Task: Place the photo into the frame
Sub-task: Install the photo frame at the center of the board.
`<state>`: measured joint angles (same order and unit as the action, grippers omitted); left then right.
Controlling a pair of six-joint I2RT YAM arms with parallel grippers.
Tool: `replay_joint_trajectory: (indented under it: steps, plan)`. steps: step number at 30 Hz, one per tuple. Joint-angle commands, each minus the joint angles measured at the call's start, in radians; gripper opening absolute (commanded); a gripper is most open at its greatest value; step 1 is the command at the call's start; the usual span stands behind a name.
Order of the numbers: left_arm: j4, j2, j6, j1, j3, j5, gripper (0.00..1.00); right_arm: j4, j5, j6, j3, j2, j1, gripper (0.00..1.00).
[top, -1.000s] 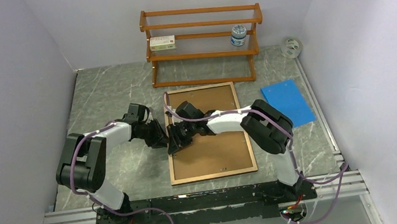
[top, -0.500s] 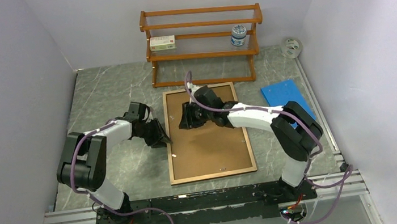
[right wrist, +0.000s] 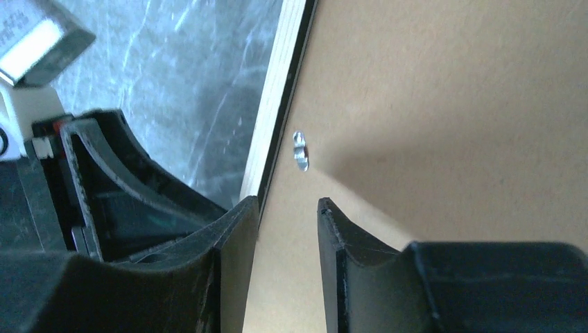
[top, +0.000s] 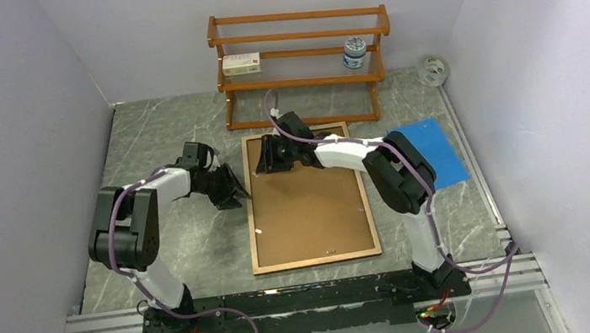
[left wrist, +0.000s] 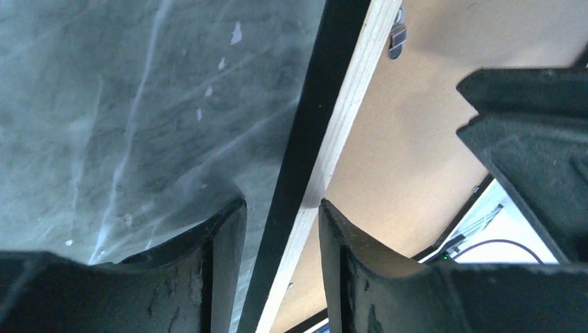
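Note:
The frame (top: 317, 257) lies face down on the table, its brown backing board (top: 313, 207) up. The photo is hidden. My left gripper (top: 234, 193) is at the frame's left side. In the left wrist view it (left wrist: 277, 229) stands open astride the black and pale-wood border (left wrist: 326, 125), with a gap on each side. My right gripper (top: 266, 163) hovers over the far left corner of the frame. Seen from the right wrist it (right wrist: 288, 215) is open over the board (right wrist: 430, 104), close to a small metal clip (right wrist: 300, 150), with nothing between its fingers.
A wooden shelf rack (top: 301, 68) stands at the back, holding a small box (top: 241, 63) and a jar (top: 354, 53). A blue sheet (top: 427, 153) lies right of the frame. A tape roll (top: 433, 70) sits in the far right corner. Walls close in on both sides.
My right gripper has moved from the frame's left edge toward its far left corner. Both grippers' jaws have widened. The left gripper has shifted slightly away along the left border.

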<state>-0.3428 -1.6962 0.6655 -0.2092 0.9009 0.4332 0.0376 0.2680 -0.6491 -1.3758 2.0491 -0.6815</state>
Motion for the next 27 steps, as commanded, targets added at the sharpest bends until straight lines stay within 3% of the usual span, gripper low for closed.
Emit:
replay_joint_trajectory:
  steps: [1, 13, 27]
  plan:
    - [0.027, -0.054, -0.03, 0.003, 0.052, 0.059, 0.47, -0.027, 0.055, -0.024, -0.098, 0.057, 0.027, 0.39]
    - [0.005, -0.129, -0.058, 0.004, 0.111, 0.085, 0.25, -0.007, 0.147, 0.003, -0.192, 0.19, 0.03, 0.3]
    - [0.001, -0.13, -0.055, 0.004, 0.102, 0.078, 0.21, -0.077, 0.222, -0.057, -0.162, 0.211, 0.029, 0.25]
